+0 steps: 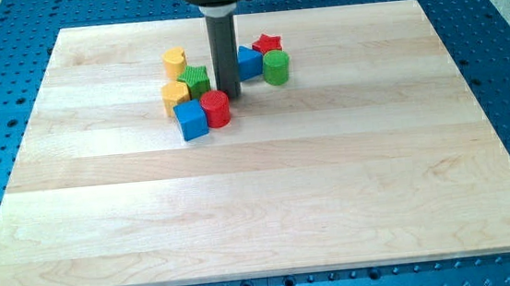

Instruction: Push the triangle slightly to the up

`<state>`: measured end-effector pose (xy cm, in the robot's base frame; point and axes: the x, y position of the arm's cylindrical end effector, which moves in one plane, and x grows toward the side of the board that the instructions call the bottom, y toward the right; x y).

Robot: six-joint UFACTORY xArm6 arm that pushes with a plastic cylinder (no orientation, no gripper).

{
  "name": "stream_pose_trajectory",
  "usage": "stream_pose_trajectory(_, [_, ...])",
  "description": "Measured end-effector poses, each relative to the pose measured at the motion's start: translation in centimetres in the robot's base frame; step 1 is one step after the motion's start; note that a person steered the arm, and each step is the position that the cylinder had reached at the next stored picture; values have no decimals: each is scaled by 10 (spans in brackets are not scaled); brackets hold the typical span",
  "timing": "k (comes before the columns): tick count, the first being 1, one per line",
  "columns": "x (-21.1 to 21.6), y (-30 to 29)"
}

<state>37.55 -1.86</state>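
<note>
The blue triangle [249, 63] lies near the top middle of the wooden board [261, 207], its left part hidden behind my rod. My tip [229, 95] rests on the board just below and left of the triangle, right above the red cylinder [216, 108] and to the right of the green block [195, 80]. I cannot tell whether the tip touches the triangle. A red star [268, 43] sits just above the triangle's right side and a green cylinder [275, 67] is right beside it on the right.
A yellow heart [174, 61] is at the cluster's upper left, another yellow block [174, 95] below it, and a blue cube [192, 120] at the cluster's bottom, touching the red cylinder. A blue perforated table surrounds the board.
</note>
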Motion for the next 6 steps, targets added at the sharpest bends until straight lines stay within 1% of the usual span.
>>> stream_pose_trajectory(1, [-33,21])
stream_pose_trajectory(2, [-55,15])
stream_pose_trajectory(3, [-40,5])
stream_pose_trajectory(4, [-55,-29])
stream_pose_trajectory(5, [-115,-47])
stream_pose_trajectory(6, [-107,-137])
